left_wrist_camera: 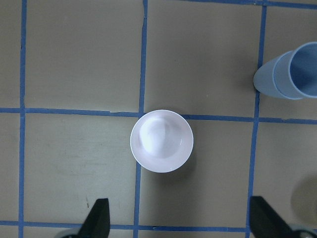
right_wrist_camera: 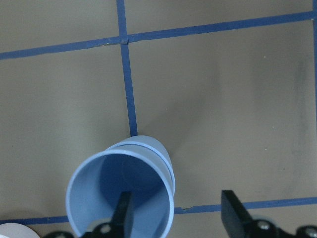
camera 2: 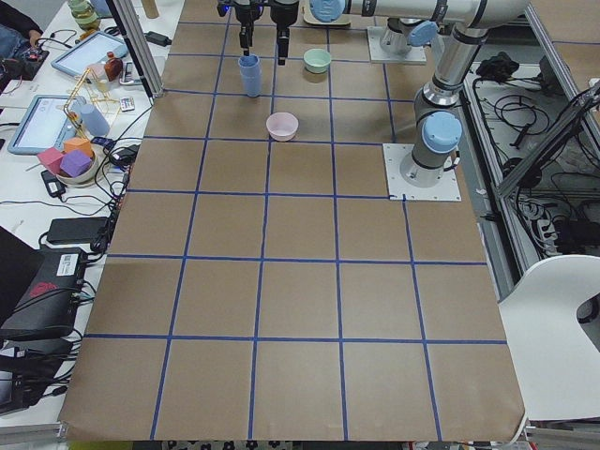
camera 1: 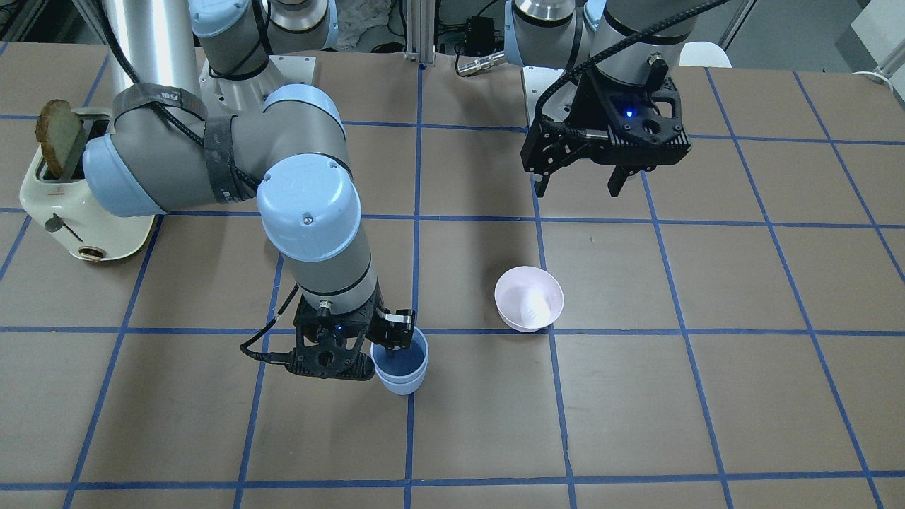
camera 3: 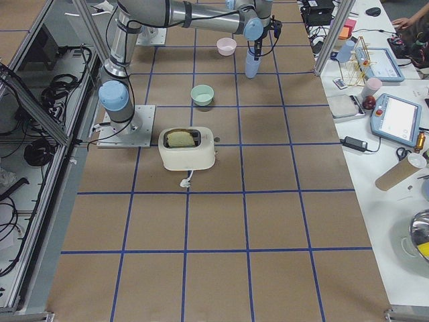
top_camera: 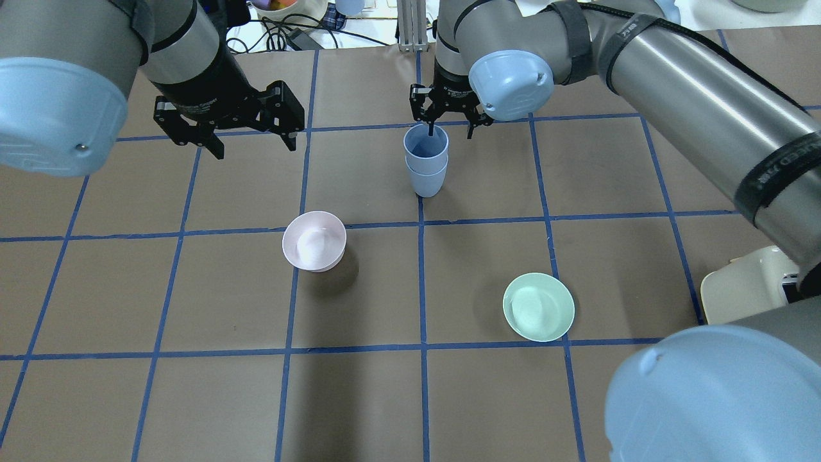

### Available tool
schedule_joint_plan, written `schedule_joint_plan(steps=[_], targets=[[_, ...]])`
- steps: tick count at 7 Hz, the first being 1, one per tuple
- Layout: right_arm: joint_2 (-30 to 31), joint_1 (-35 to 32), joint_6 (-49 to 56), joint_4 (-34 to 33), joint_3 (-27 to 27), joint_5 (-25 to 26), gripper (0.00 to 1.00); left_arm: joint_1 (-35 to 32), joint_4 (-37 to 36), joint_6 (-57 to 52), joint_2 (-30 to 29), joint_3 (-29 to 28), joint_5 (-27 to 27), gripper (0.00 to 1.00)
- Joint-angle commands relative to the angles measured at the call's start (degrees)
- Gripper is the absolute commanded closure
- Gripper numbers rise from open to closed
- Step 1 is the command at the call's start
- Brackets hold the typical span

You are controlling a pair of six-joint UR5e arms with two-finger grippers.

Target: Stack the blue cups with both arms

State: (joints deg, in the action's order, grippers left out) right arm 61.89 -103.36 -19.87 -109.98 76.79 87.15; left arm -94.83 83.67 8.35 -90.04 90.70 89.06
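The two blue cups (top_camera: 425,160) stand nested, one inside the other, upright on a blue tape line at the far middle of the table; they also show in the front view (camera 1: 400,364) and the right wrist view (right_wrist_camera: 121,198). My right gripper (top_camera: 450,131) is open just above them. One finger (right_wrist_camera: 123,213) reaches inside the top cup's rim, the other finger (right_wrist_camera: 230,210) hangs well outside the cup wall. My left gripper (top_camera: 254,147) is open and empty, held above the table to the cups' left, over the pale pink bowl (left_wrist_camera: 161,141).
The pink bowl (top_camera: 314,240) sits left of centre. A mint-green bowl (top_camera: 538,307) sits nearer on the right. A cream toaster (camera 1: 78,198) holding a slice of toast stands by the right arm's base. My right arm stretches across the table's right half.
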Motion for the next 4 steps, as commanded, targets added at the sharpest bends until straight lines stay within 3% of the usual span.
schedule_joint_plan(steps=[1, 2, 3, 4], targets=[[1.6, 5.9, 3.6, 8.0, -4.8, -0.6, 0.0, 0.0, 0.1, 0.0, 0.0, 0.0, 0.1, 0.0], [3.4, 8.7, 12.1, 15.2, -6.9, -0.1, 0.0, 0.0, 0.1, 0.0, 0.0, 0.0, 0.1, 0.0], [7.7, 11.2, 20.5, 18.5, -6.5, -0.2, 0.0, 0.0, 0.1, 0.0, 0.0, 0.0, 0.1, 0.0], [14.2, 12.7, 26.2, 25.3, -3.4, -0.1, 0.02, 0.0, 0.1, 0.0, 0.0, 0.0, 0.1, 0.0]])
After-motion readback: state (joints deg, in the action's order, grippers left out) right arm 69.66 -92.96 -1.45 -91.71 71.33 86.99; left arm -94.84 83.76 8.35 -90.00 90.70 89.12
